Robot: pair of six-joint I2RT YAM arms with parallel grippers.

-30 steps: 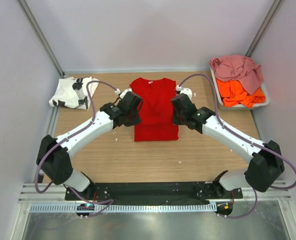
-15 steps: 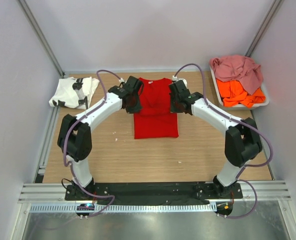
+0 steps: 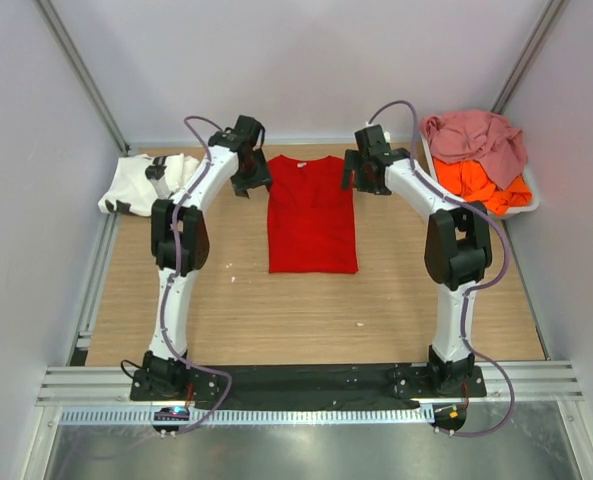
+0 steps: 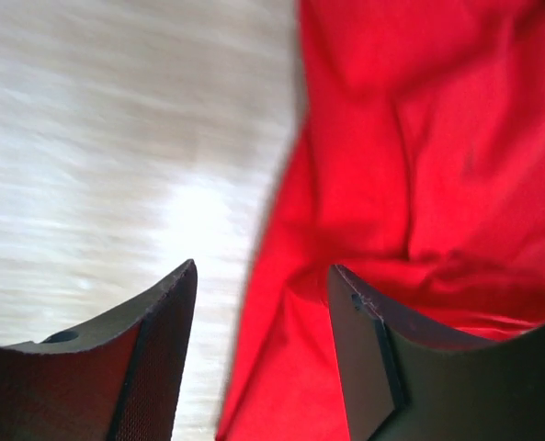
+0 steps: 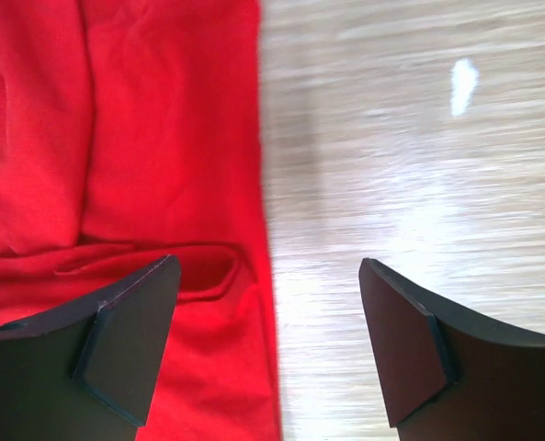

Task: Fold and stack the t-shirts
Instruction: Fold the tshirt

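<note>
- The left gripper (image 4: 258,358) is released and holds nothing. Its two dark fingers (image 4: 153,367) stand spread, and the left edge of the red t-shirt (image 4: 419,165) runs up between them.
- On the outer side of that edge lies the bare wooden table (image 4: 97,138). Whether the fingertips touch the cloth cannot be told.
- The right gripper (image 5: 267,344) is also spread wide and empty. The shirt's right edge passes between its fingers, with a small rumpled fold beside the left finger and bare wood under the right one.
- Seen from above, both arms reach far from their bases, with one gripper at each shoulder of the red t-shirt.
- The red t-shirt lies flat in the middle of the table as a long narrow rectangle, collar at the far end.
- A white t-shirt with black print (image 3: 146,185) sits loosely bundled at the far left corner, apart from the red one.
- A pale tray (image 3: 532,197) at the far right holds the orange t-shirt (image 3: 476,187), with the pink t-shirt (image 3: 476,135) heaped over its far part.
</note>
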